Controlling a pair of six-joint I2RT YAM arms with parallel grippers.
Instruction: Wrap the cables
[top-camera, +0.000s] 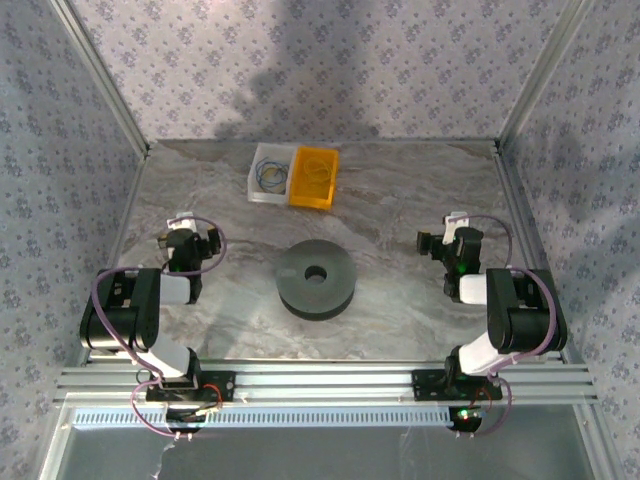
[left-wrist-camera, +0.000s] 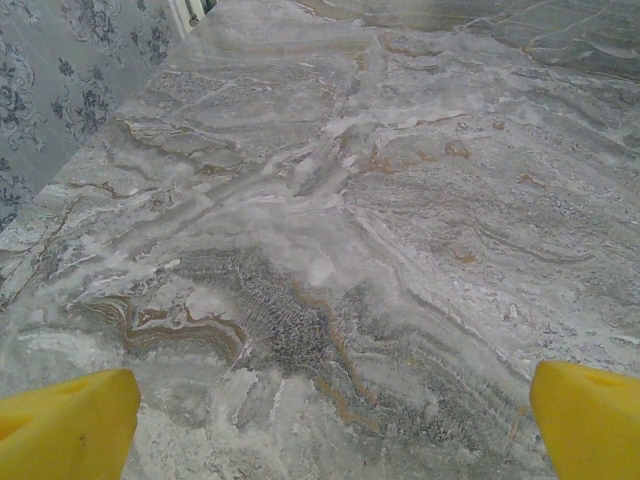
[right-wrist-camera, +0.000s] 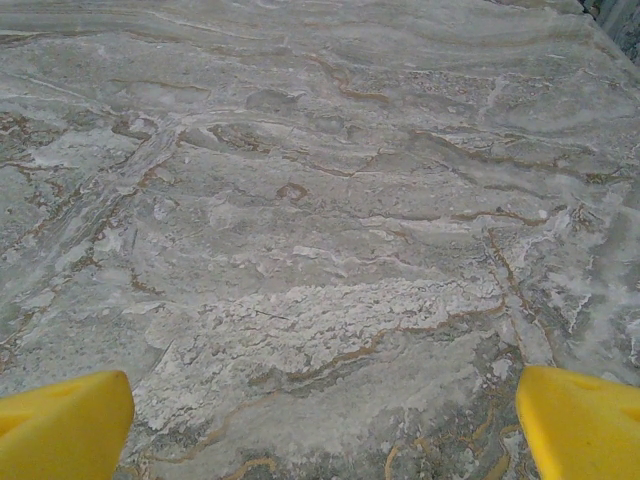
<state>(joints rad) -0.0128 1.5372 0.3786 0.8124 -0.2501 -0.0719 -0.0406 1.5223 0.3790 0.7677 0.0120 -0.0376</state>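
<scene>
At the left edge of the overhead view, a wall papered in a pale floral print (top-camera: 50, 150) borders the grey-and-white marbled stone surface (top-camera: 400, 200). The left arm (top-camera: 130, 310), black and white with a thick purple cable (top-camera: 100, 290) looped around it, rises from a ribbed aluminium rail (top-camera: 330, 380) at the near edge. Its left tool (top-camera: 192, 238) hovers over bare marble, released and grasping nothing; its own camera shows the left tool (left-wrist-camera: 328, 425) with yellow fingertips (left-wrist-camera: 65, 425) spread wide at the two lower corners and only veined stone between them. Toward the back, left of centre, sits a clear shallow plastic tray (top-camera: 255, 185) containing thin blue loops (top-camera: 270, 175), and touching its right side an orange translucent plastic tray (top-camera: 296, 190) containing a thin yellowish loop (top-camera: 315, 172); whether these loops are cables I cannot tell. Nearer, midway between the arms and well apart from both, a dark grey round spool (top-camera: 340, 280) lies flat with its centre hole facing up. Right of it, the right tool (top-camera: 445, 243) also hangs over empty stone, and its wrist camera shows the right tool (right-wrist-camera: 325, 425) released, yellow fingertips (right-wrist-camera: 60, 425) wide apart with nothing held. The right arm (top-camera: 515, 315) stands at the right end of the rail.
</scene>
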